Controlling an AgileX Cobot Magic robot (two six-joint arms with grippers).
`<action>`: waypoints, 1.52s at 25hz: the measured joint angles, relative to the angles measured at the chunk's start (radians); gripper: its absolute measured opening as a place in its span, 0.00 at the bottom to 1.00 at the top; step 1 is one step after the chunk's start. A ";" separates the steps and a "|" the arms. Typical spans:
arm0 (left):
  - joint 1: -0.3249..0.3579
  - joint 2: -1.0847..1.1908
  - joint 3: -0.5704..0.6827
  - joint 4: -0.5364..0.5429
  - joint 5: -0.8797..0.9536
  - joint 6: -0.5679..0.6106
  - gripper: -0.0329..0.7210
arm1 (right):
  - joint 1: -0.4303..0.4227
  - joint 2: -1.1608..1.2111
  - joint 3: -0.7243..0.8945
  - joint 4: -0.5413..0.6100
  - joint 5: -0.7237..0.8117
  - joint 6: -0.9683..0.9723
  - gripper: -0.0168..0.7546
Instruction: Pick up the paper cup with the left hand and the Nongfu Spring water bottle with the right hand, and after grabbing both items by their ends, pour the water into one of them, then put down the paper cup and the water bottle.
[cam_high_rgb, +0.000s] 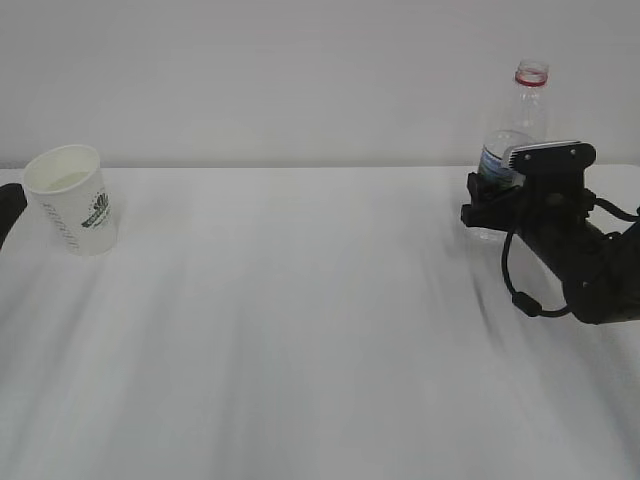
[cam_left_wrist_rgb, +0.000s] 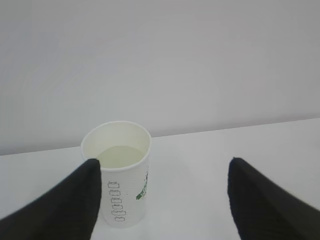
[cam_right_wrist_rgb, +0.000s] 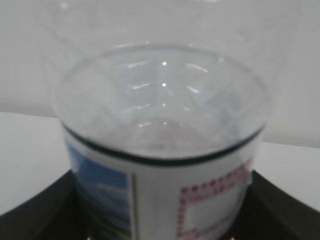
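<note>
Paper cup (cam_left_wrist_rgb: 119, 172) is stood upright on the table (cam_high_rgb: 320, 330) at far left, liquid inside; left gripper (cam_left_wrist_rgb: 160, 200) is spread wide, cup beside one finger, not held. Water bottle (cam_high_rgb: 512, 140) is stood upright at far right, flanked by right gripper (cam_high_rgb: 492, 205) fingers; grip cannot be told.

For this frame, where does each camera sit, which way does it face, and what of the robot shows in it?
Exterior view: high, in front of the table, facing the wall; right hand around the water bottle.
Left wrist view: behind the left hand, looking forward; its open fingers frame the paper cup.
Right wrist view: close on the bottle's label, dark fingers either side.
Shared: exterior and left wrist views both show the cup.
</note>
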 joint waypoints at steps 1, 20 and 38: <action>0.000 0.000 0.000 0.000 0.000 0.000 0.80 | 0.000 0.000 0.000 0.000 0.000 0.000 0.74; 0.000 0.000 0.000 0.000 0.000 0.000 0.79 | 0.000 -0.039 0.121 -0.006 -0.086 0.000 0.80; 0.000 -0.028 0.000 0.000 -0.009 0.000 0.78 | 0.000 -0.352 0.334 -0.014 -0.057 0.002 0.80</action>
